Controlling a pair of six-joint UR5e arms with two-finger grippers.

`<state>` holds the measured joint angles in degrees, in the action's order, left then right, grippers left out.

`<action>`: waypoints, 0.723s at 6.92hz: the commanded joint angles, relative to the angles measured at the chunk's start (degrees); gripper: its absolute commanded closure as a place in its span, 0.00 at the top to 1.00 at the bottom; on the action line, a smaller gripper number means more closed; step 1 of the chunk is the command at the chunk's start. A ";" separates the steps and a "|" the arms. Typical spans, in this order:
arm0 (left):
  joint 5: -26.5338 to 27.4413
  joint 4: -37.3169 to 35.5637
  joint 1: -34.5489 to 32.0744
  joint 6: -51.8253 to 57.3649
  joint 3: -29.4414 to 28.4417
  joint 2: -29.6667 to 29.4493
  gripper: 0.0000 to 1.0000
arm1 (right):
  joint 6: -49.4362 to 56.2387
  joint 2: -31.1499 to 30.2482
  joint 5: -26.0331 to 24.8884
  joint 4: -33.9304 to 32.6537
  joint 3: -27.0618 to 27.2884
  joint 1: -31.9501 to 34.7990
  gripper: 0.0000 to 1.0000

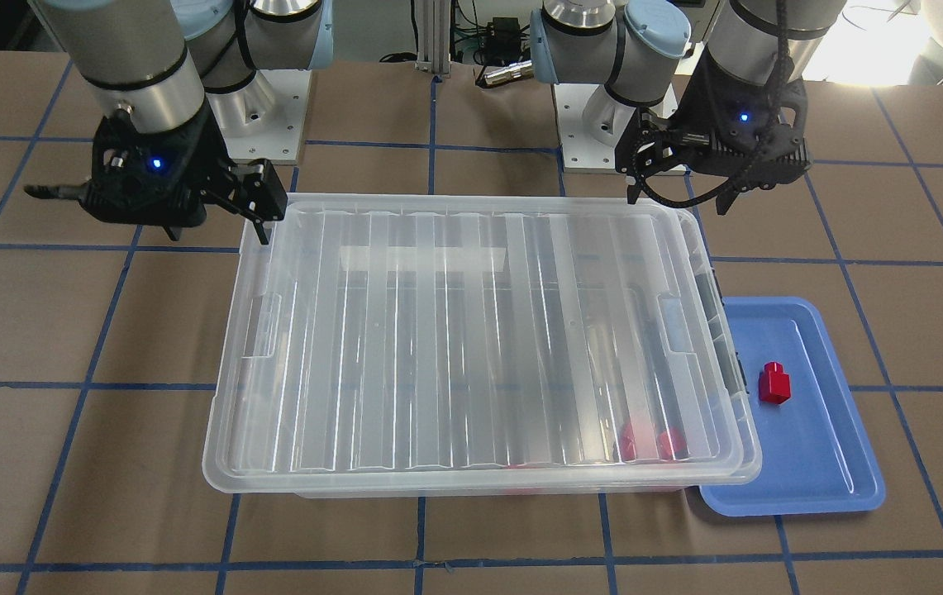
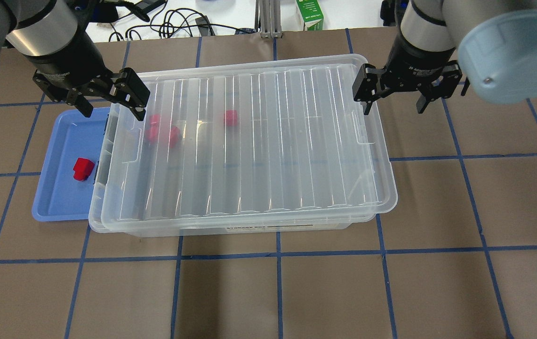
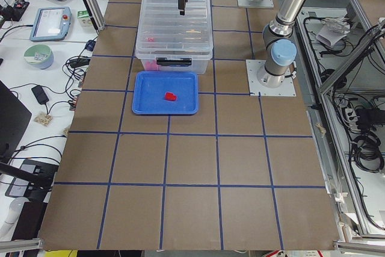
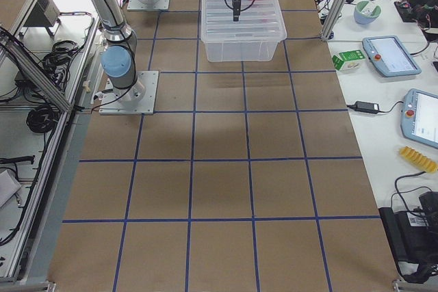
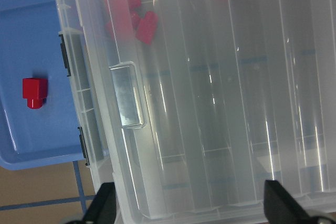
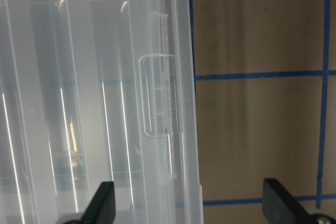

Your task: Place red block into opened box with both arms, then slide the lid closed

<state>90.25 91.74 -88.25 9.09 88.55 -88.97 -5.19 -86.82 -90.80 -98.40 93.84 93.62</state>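
The red block [image 1: 773, 383] [image 2: 83, 169] [image 5: 34, 92] lies alone in a shallow blue tray [image 1: 810, 463] [image 2: 61, 141] beside the box's left end. The clear box [image 2: 249, 228] [image 1: 521, 489] is covered by its ribbed lid [image 2: 249, 146] [image 1: 471, 347], which sits shifted a little toward my right, leaving a narrow strip of the left rim showing. Several other red pieces [image 2: 162, 132] [image 5: 131, 17] show blurred through the lid. My left gripper [image 2: 110, 101] [image 1: 680, 188] [image 5: 191, 208] hangs open above the middle of the lid's left end. Over the middle of its right end, my right gripper [image 2: 394, 101] [image 1: 216, 231] [image 6: 191, 208] is open too. Neither holds anything.
The brown table carries a blue tape grid. The arm bases [image 1: 603, 124] stand behind the box. A green carton [image 2: 309, 14] and cables lie past the far edge. Black latches [image 1: 723, 330] sit on the box's end next to the tray.
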 commanded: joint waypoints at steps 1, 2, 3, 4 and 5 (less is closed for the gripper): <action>-0.25 -2.25 4.11 4.33 0.56 -2.24 1.00 | 2.45 6.28 -0.42 -14.14 6.77 -0.89 1.00; -0.42 -2.61 9.62 9.23 1.09 -4.34 1.00 | 2.64 7.62 -0.60 -14.80 6.96 -1.41 1.00; -0.42 -6.62 12.64 15.98 1.79 -7.67 1.00 | 2.81 7.63 -0.78 -14.80 7.14 -2.38 1.00; -0.60 -10.49 15.45 19.01 3.80 -10.84 1.00 | 4.90 7.63 -0.69 -14.72 7.14 -4.04 1.00; -2.16 -16.79 18.26 21.04 6.34 -13.91 1.00 | 8.06 7.54 -0.78 -14.63 7.14 -6.41 1.00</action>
<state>89.35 81.43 -73.56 26.71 92.21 -99.06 -0.27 -79.29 -91.52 -113.01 100.93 89.70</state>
